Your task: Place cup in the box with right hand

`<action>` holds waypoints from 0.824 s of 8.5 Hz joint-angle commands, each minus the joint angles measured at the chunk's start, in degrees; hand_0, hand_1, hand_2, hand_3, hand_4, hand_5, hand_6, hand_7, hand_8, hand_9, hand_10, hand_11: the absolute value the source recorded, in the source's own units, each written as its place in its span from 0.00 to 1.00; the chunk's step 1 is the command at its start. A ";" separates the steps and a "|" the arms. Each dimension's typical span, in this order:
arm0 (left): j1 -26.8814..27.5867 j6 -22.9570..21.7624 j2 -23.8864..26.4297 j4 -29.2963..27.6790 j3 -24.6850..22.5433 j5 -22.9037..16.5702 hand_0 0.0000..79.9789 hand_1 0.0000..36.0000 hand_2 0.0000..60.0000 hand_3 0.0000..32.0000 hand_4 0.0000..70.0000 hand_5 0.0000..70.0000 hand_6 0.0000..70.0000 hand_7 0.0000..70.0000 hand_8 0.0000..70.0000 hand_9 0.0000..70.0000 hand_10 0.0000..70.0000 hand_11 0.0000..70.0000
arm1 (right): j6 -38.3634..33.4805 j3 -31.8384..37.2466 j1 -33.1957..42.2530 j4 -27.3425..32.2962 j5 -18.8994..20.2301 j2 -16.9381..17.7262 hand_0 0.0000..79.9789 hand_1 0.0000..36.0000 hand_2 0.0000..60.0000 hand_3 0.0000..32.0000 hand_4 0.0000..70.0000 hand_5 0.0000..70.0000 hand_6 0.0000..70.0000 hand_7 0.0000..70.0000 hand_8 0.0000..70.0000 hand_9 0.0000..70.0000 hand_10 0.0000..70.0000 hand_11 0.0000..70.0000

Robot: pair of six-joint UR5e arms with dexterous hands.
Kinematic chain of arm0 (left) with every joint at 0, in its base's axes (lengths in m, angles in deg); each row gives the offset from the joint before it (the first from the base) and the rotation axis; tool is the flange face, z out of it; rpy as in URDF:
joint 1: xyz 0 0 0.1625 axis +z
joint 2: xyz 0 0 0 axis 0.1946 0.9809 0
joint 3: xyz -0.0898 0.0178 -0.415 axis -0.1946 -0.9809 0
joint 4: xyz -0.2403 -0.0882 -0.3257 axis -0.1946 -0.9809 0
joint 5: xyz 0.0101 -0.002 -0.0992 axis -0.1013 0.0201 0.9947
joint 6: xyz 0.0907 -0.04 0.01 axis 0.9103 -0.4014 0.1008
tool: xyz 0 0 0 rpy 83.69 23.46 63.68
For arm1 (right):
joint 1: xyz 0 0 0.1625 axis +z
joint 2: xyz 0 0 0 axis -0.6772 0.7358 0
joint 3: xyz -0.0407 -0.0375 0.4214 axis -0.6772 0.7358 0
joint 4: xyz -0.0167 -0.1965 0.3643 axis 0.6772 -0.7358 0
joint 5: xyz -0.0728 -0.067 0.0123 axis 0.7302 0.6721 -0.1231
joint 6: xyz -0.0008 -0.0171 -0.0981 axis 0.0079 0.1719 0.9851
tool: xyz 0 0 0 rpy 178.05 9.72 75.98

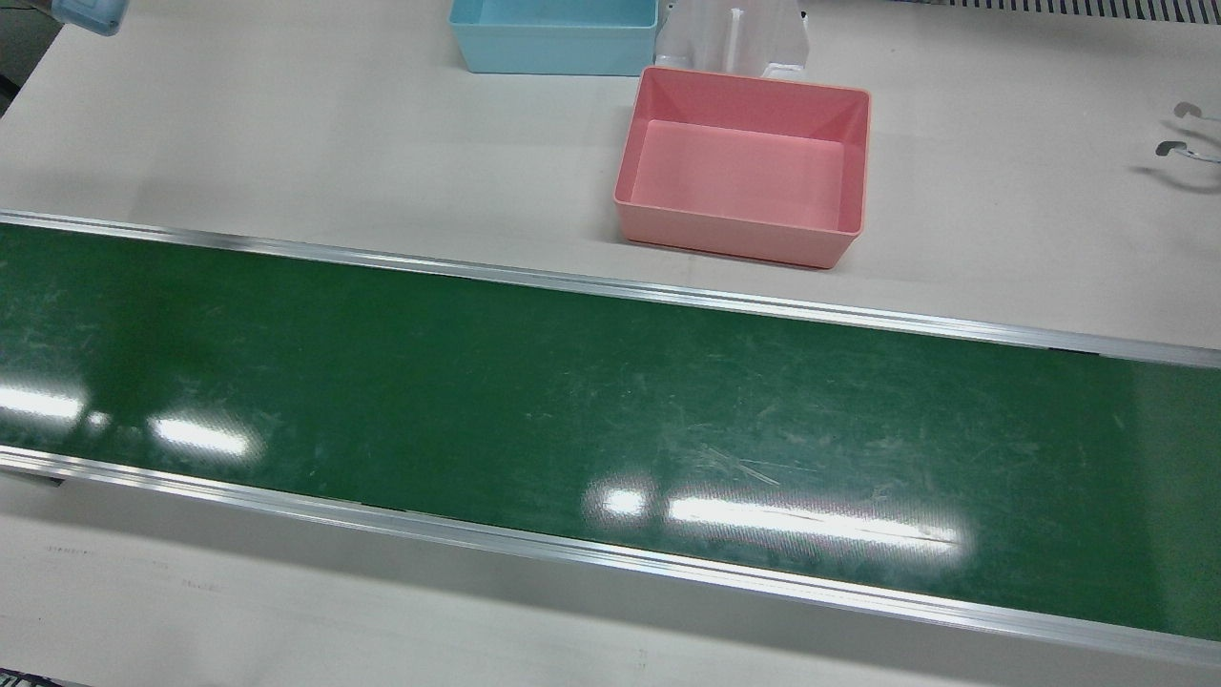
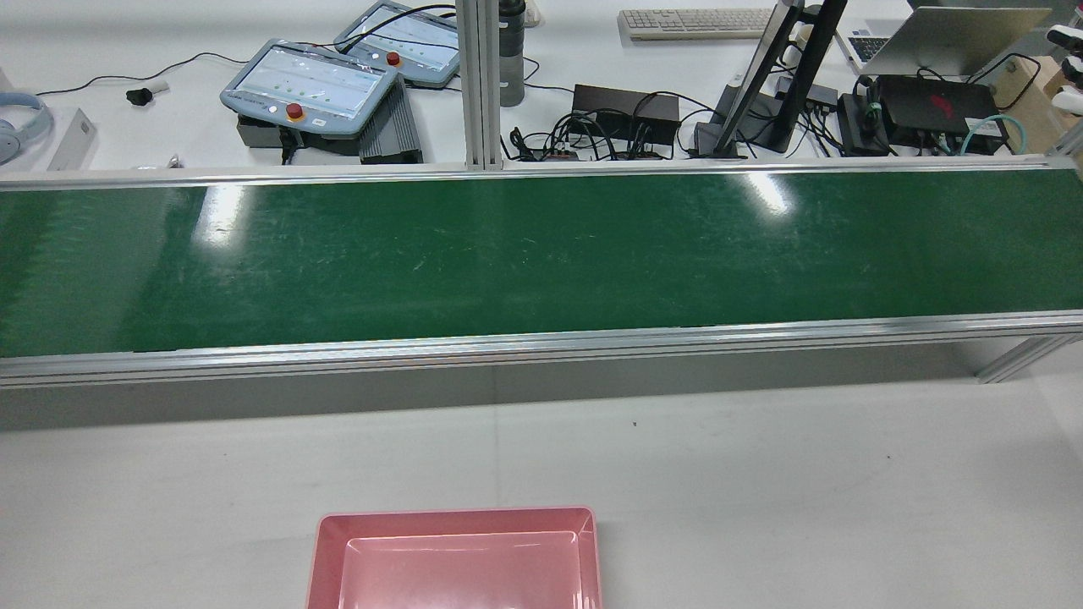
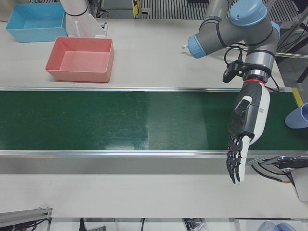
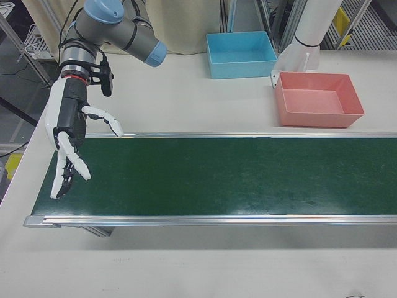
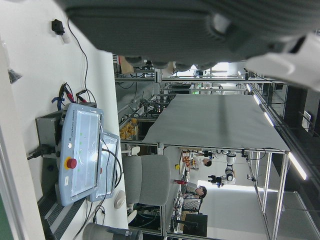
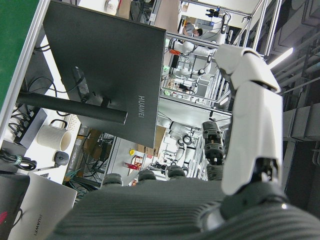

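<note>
Two hands are in view and both are empty. My right hand point(image 4: 67, 133) hangs with fingers spread above one end of the green belt point(image 4: 217, 174). My left hand point(image 3: 245, 127) hangs at the opposite end, fingers extended forward and holding nothing.

The cup point(image 3: 298, 116), blue, shows only partly at the edge of the left-front view. It sits at the belt's far end beside my left hand, well apart from my right.

The pink box point(image 4: 319, 99) stands empty on the worktop point(image 4: 186, 105) just beyond the belt rail, with the blue box point(image 4: 240, 54) behind it.

Recommendation: keep my right hand open and low over the belt and close only once the cup is between the fingers. Grip the wall without crushing it, and clear the rail and box rim before release.
</note>
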 commanded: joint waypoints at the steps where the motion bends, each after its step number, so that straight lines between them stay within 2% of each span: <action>1: 0.00 -0.03 0.01 -0.01 -0.08 0.01 0.00 0.00 0.00 0.00 0.00 0.00 0.00 0.00 0.00 0.00 0.00 0.00 | -0.03 -0.81 0.77 0.04 0.01 0.34 0.70 0.86 0.41 0.00 0.00 0.11 0.04 0.04 0.00 0.01 0.00 0.00; 6: -0.09 -0.03 0.00 0.07 -0.16 0.01 0.00 0.00 0.00 0.00 0.00 0.00 0.00 0.00 0.00 0.00 0.00 0.00 | -0.03 -0.73 0.33 0.04 0.01 0.34 0.70 0.86 0.40 0.00 0.00 0.11 0.04 0.04 0.00 0.01 0.00 0.00; 7: -0.09 -0.03 0.01 0.07 -0.08 0.01 0.00 0.00 0.00 0.00 0.00 0.00 0.00 0.00 0.00 0.00 0.00 0.00 | -0.03 -0.73 0.42 0.04 0.10 0.34 0.70 0.87 0.43 0.00 0.00 0.11 0.04 0.05 0.00 0.01 0.00 0.00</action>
